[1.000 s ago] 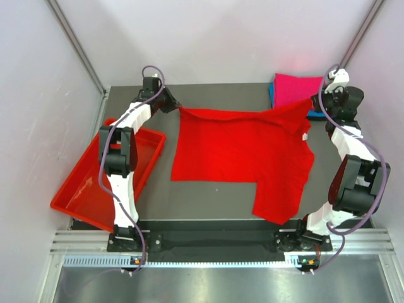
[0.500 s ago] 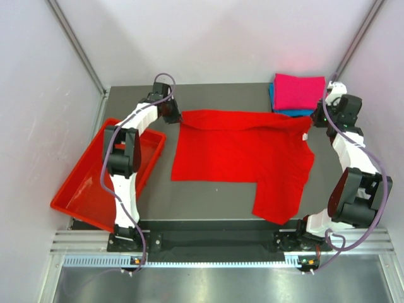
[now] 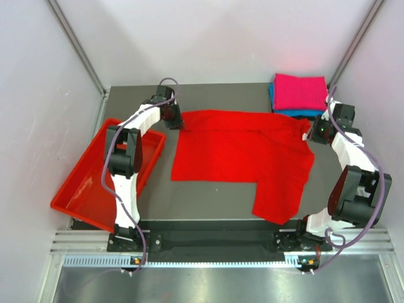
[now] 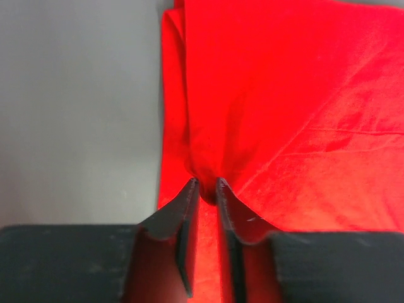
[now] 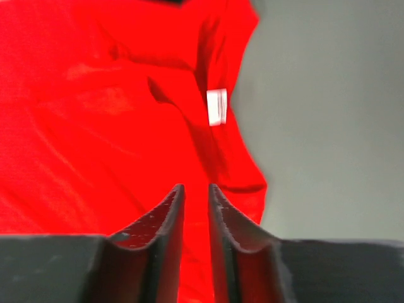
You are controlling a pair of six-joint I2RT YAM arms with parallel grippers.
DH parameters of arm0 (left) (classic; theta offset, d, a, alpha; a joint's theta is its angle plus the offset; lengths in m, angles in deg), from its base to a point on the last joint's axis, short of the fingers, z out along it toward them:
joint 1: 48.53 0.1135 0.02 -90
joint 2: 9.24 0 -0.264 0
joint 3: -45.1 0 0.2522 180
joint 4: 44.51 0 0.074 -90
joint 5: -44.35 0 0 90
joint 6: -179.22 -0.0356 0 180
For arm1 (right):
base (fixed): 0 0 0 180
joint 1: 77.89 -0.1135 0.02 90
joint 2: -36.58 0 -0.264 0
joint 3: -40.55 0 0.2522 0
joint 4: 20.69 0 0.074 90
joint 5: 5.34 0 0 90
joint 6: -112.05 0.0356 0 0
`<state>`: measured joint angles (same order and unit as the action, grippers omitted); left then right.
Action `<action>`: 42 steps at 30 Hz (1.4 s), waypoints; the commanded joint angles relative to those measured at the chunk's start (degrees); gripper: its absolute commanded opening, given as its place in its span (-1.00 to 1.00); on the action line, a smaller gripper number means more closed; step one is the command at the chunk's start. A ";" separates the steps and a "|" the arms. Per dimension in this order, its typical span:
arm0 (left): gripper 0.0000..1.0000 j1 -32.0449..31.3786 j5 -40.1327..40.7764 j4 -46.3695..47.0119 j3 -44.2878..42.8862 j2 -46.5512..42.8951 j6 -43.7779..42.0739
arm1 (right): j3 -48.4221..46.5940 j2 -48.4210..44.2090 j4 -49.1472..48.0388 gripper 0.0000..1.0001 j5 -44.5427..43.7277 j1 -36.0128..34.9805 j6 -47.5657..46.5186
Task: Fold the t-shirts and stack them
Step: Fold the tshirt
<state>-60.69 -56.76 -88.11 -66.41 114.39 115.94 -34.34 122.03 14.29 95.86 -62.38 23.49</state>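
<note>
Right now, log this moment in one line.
left gripper: shut on red t-shirt | right gripper: slightly open, empty | pink shirt: folded, far right

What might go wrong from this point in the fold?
The left gripper pinches only a small pucker at the red t-shirt's edge, so it may slip free. The shirt's near flap reaches the table's front edge and might slide off if dragged.

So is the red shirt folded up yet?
Not yet. The red shirt lies mostly spread flat on the table, only its far edge doubled over, where the left gripper pinches it.
</note>
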 commanded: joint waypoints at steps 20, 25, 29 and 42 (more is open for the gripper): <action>-0.41 1.70 -1.45 -10.14 -25.73 13.29 -4.40 | -3.30 0.05 3.83 -0.26 1.29 -13.81 11.84; -0.40 1.79 -1.72 -8.74 -25.47 15.41 -4.22 | -5.58 3.05 3.49 -0.25 1.02 -19.02 12.80; -0.40 2.06 -2.68 -6.90 -25.56 16.55 -2.91 | -5.41 3.32 1.73 -0.27 1.10 -22.27 14.21; -0.65 2.49 -3.83 -3.56 -25.73 18.05 -1.58 | 1.18 6.31 -4.16 -0.29 -0.13 -28.60 16.41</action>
<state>-58.68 -59.80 -94.63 -91.24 131.95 114.17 -33.18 128.08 13.54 97.00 -90.82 39.18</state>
